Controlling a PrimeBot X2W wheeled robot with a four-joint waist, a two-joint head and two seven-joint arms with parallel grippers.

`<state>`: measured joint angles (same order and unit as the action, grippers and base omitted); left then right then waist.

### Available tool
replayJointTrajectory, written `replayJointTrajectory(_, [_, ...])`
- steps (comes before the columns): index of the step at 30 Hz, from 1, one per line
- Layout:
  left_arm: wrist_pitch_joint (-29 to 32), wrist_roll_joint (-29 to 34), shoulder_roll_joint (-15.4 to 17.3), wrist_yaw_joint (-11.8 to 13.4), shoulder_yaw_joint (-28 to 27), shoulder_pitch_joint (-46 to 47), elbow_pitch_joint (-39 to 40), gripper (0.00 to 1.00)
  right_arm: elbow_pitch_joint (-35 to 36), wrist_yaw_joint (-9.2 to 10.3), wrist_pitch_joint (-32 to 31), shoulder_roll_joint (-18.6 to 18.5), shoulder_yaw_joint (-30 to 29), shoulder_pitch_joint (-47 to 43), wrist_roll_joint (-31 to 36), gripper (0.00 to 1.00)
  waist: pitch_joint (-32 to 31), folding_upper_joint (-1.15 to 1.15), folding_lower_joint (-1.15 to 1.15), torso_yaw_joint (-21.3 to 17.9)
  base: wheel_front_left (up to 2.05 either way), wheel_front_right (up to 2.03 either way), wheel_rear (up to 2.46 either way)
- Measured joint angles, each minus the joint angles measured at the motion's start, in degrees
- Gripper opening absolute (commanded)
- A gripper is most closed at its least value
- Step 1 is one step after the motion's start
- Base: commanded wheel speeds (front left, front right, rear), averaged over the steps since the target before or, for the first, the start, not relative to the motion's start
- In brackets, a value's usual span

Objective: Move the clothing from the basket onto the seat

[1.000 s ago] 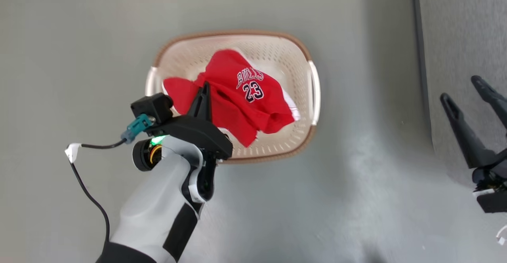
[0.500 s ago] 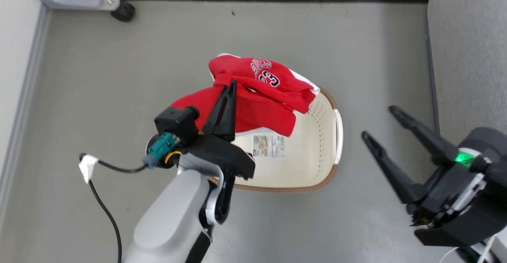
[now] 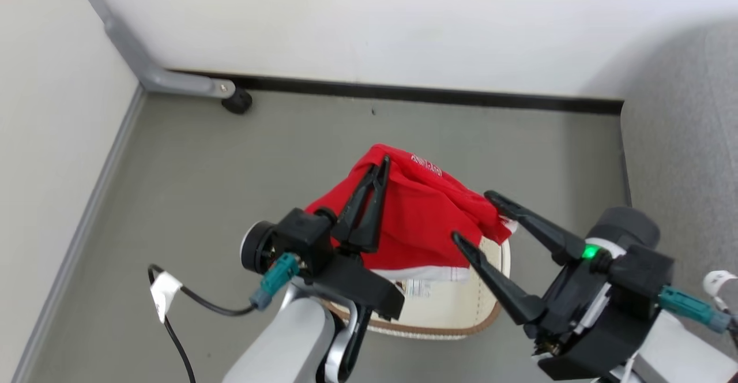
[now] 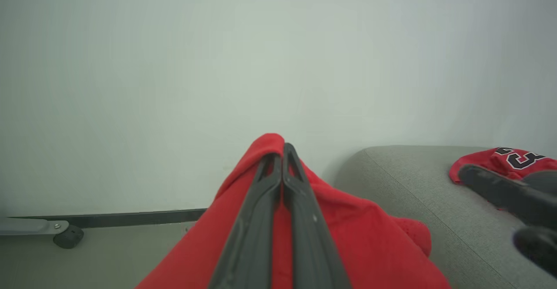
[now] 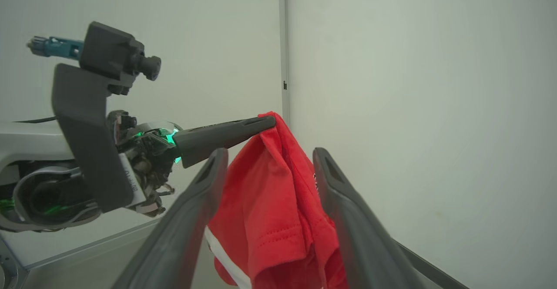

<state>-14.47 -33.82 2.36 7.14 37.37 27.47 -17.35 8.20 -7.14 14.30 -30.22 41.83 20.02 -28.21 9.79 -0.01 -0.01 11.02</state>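
The left gripper (image 3: 382, 161), pinched shut on the jersey (image 3: 421, 221), holds it clear of the basket (image 3: 450, 308), likely bound for the seat (image 3: 680, 169); the right gripper (image 3: 473, 216) gapes empty.

Inventory of legible marks, placed from the basket (image 3: 487, 296):

1. Paper label (image 3: 416, 288), on the basket's bottom: printed blocks, too small to read.
2. White lettering (image 3: 426, 165), on the red clothing (image 3: 421, 221) hanging above the basket: creased and cut off, not legible.
3. Black digits edged in white (image 4: 520, 158), on a red fold seen against the seat (image 4: 413, 180), which stands to the right of the basket: slanted and partly hidden, apparently 23.
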Motion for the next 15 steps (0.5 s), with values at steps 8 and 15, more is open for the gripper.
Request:
replayJointTrajectory(8, [0.0, 4.81, 0.22, 0.0, 1.05, -6.65, 5.69, 0.0, -2.9, 0.0, 0.0, 5.01, 1.75, -2.31, 0.45, 1.0, -7.27, 0.0, 0.0, 1.29, 0.0, 0.0, 0.0])
replayJointTrajectory(15, [1.8, 6.86, 0.37, 0.0, 0.77, -9.93, 10.5, 0.0, -2.83, 0.0, 0.0, 5.2, 1.52, -3.31, 1.93, 1.0, -10.36, 0.0, 0.0, 1.86, 0.0, 0.0, 0.0])
